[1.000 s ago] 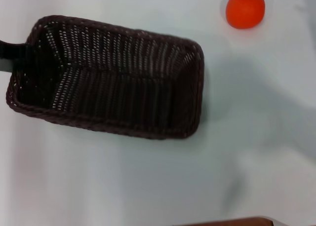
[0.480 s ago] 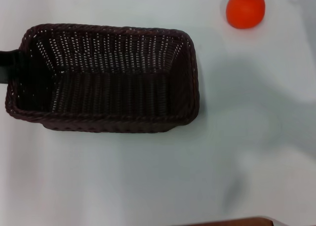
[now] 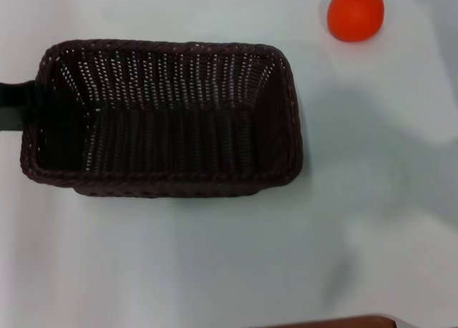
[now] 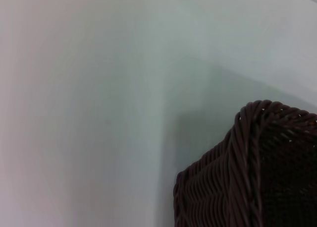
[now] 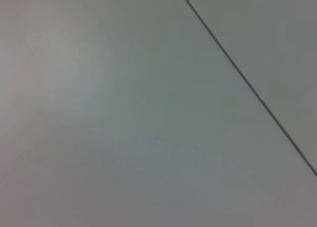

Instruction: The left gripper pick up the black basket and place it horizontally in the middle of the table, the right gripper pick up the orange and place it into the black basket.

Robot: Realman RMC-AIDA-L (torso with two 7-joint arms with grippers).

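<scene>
Where the head view's left edge cut it short, found the left gripper (image 3: 10,106) as a dark, blurred tip, right up against the basket's (image 3: 164,47) left short end. Was clenched on the rim.

Just to the right, saw the basket mouth up, long sides running across the view, braided rim whole all round, light showing through the woven walls. Held nothing inside. Lay somewhat left of the middle of the table (image 3: 215,263), the right short end reaching past the middle of the view. Could not tell whether resting flat on the surface or held slightly off it.

From the left wrist view, caught only one rounded corner of the basket (image 4: 247,182), braid and sloping side close up, with the white table (image 4: 99,88) behind and a soft shadow beside it.

Farther right and toward the far edge, found the orange (image 3: 355,13), knob uppermost, standing on the table, well apart from the basket.

From the right wrist view, saw only pale table (image 5: 124,118) crossed by a thin dark seam (image 5: 247,83). Never caught the right gripper in any view.
</scene>
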